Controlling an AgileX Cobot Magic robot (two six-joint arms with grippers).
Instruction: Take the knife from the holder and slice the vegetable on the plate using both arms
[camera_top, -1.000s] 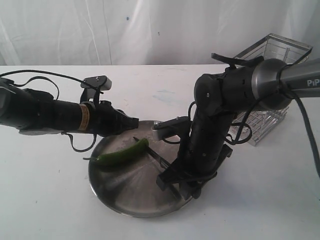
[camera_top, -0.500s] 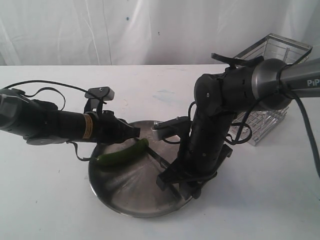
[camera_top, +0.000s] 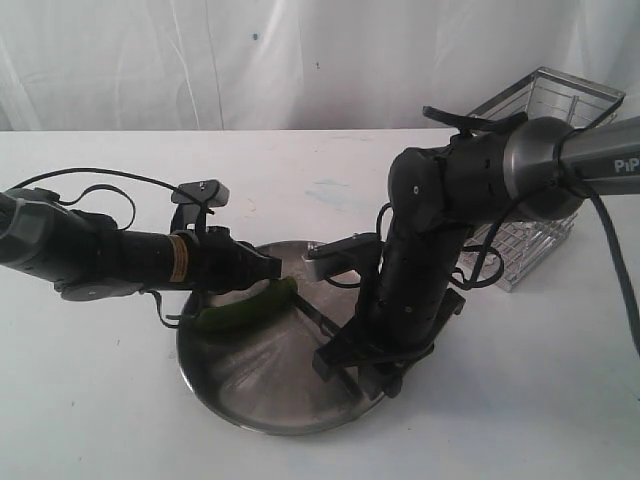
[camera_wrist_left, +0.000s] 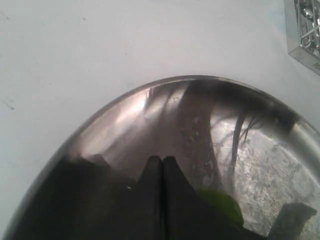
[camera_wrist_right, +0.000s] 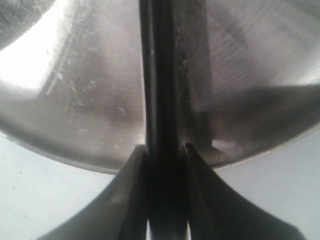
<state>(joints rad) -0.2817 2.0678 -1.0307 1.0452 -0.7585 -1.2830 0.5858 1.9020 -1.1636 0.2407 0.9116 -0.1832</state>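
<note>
The green chili lies on the left half of the steel plate. My left gripper is shut and empty, hovering low over the chili's far end, which it partly covers. In the left wrist view the shut fingertips point over the plate's inside, with a blurred bit of chili beside them. My right gripper is shut on the black knife, whose blade slants across the plate, its tip near the chili. The right wrist view shows the knife clamped between the fingers over the plate.
The wire holder stands at the back right behind the right arm; its corner shows in the left wrist view. The white table surrounds the plate. A white curtain hangs behind.
The left arm has sunk lower toward the plate, its shut fingers now closer over the chili. The right arm and knife have not moved.
</note>
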